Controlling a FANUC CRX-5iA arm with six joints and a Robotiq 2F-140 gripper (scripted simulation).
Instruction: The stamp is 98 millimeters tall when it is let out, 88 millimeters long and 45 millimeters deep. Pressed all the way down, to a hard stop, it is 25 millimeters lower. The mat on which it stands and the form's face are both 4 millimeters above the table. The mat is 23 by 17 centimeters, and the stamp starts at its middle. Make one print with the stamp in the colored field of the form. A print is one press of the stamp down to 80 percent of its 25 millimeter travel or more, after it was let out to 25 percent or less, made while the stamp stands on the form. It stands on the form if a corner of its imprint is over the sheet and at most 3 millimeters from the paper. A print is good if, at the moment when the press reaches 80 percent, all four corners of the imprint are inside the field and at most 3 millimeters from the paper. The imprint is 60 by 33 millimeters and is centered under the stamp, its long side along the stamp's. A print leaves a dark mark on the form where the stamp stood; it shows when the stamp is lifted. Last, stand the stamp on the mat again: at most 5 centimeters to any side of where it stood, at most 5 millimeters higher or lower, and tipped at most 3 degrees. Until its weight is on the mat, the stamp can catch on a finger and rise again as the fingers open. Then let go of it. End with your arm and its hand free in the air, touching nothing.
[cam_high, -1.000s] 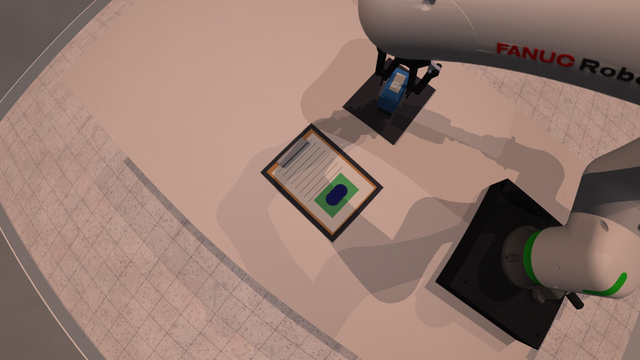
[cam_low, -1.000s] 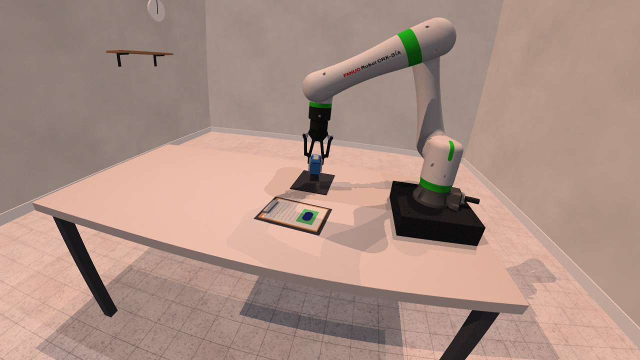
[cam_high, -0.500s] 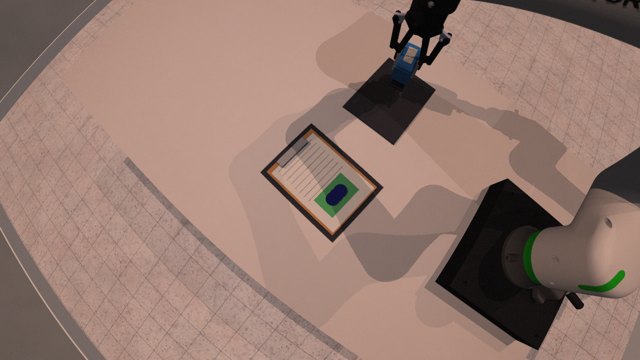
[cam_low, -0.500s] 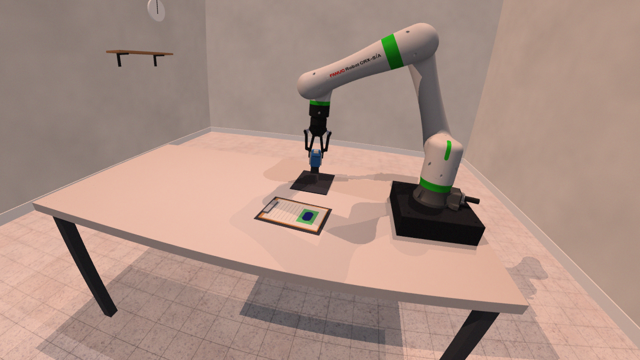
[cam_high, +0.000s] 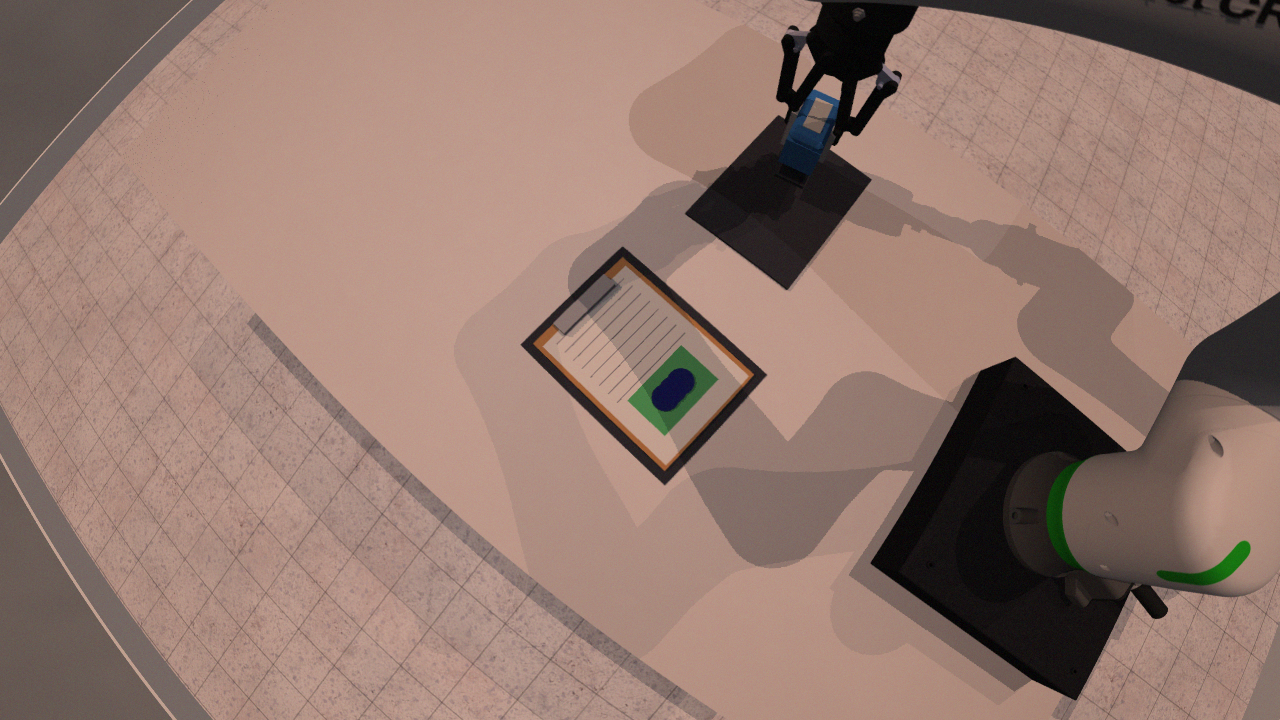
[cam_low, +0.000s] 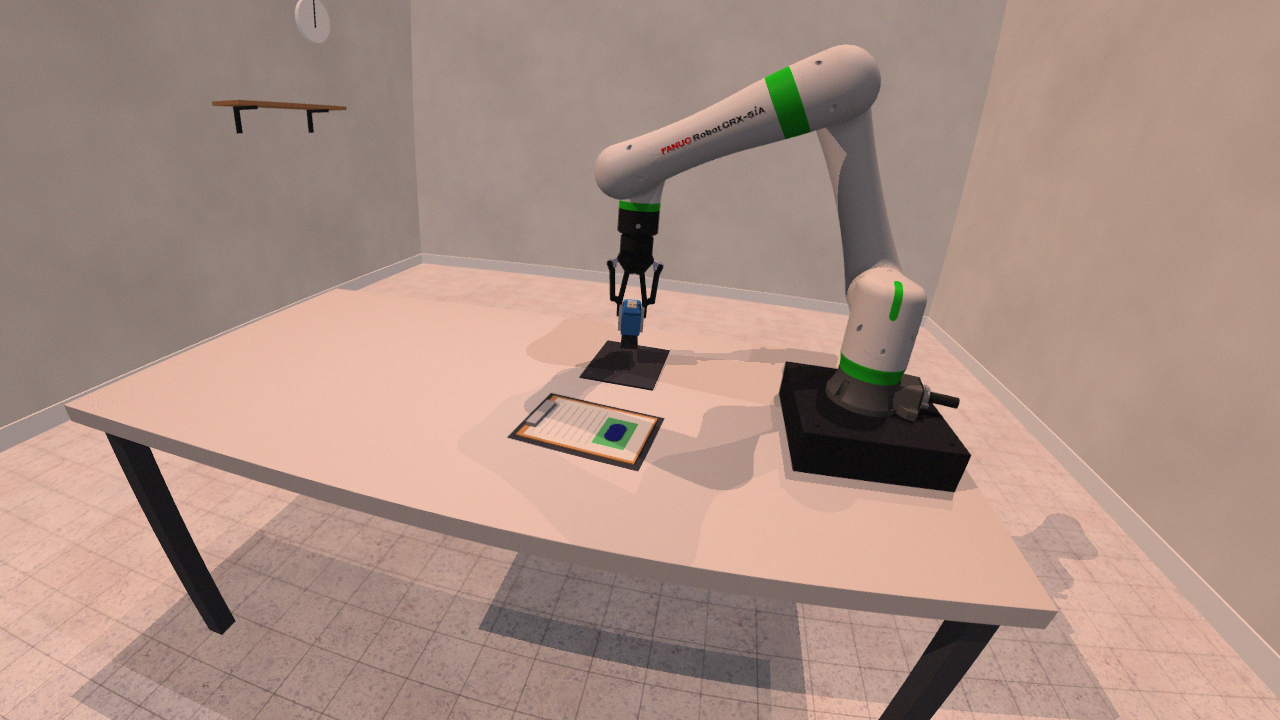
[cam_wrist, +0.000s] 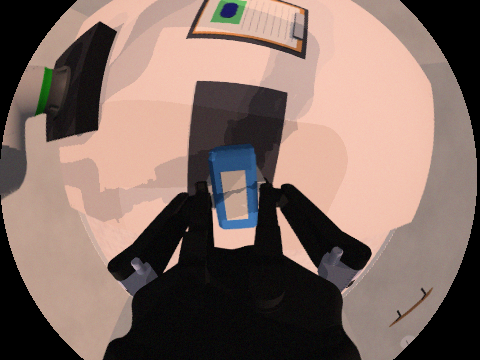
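My gripper (cam_high: 816, 120) is shut on the blue stamp (cam_high: 808, 134) and holds it upright over the black mat (cam_high: 778, 204), toward the mat's far part. In the exterior view the stamp (cam_low: 630, 320) hangs just above the mat (cam_low: 624, 363); I cannot tell if its foot touches. The wrist view shows the stamp (cam_wrist: 232, 187) between my fingers with the mat (cam_wrist: 236, 127) below. The form (cam_high: 642, 362) on its clipboard lies nearer the front. Its green field (cam_high: 673, 389) carries a dark blue mark (cam_high: 673, 390).
The robot's black base (cam_high: 993, 523) stands at the right of the table. My arm reaches over the table's far right part. The clipboard's metal clip (cam_high: 586, 304) is at the form's far left end.
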